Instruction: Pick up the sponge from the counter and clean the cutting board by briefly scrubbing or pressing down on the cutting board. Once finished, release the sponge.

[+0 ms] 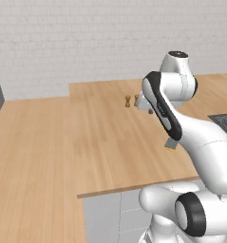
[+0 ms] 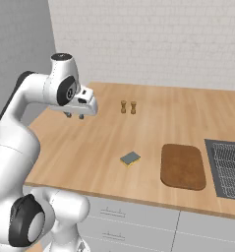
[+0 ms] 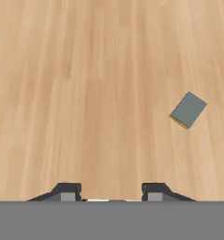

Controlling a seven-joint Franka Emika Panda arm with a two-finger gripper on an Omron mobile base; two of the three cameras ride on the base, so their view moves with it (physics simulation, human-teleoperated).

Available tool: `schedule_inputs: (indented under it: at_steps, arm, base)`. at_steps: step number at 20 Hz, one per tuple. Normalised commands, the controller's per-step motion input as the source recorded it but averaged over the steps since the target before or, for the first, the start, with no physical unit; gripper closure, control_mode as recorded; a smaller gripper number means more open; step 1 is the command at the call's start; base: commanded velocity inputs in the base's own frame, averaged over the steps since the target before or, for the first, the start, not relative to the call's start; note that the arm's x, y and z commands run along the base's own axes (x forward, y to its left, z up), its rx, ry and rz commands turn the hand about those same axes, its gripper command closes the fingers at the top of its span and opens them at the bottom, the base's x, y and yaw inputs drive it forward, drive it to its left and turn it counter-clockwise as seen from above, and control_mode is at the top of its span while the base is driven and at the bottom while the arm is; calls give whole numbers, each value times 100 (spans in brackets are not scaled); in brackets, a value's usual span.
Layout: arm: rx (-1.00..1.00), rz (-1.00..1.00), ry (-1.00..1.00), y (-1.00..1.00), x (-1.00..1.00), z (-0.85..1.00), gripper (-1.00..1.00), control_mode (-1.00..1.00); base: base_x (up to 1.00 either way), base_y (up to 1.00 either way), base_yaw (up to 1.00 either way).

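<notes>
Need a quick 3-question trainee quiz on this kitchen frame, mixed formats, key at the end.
1. True or false: the claw is holding the sponge.
2. Multiple choice: in the right base view, what lies directly between the sponge and the dark gridded panel? A) the two wooden shakers B) the cutting board C) the claw
3. Fill in: the sponge rests flat on the ___, apart from the cutting board.

Key:
1. False. The claw hangs open above bare counter, with the sponge lying off to one side.
2. B
3. counter
</notes>
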Motion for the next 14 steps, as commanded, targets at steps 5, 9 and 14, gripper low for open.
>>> schedule_inputs:
  at_steps: [5,9,14]
  arm:
    - [0,-6,2,-16,1,-36,-100,-100]
    - [0,-24,6,-53,19,-66,-100,-100]
    - [0,-32,13,-80,34,-52,-100,-100]
  base:
    - [0,0,0]
    - [0,0,0]
    - [0,0,0]
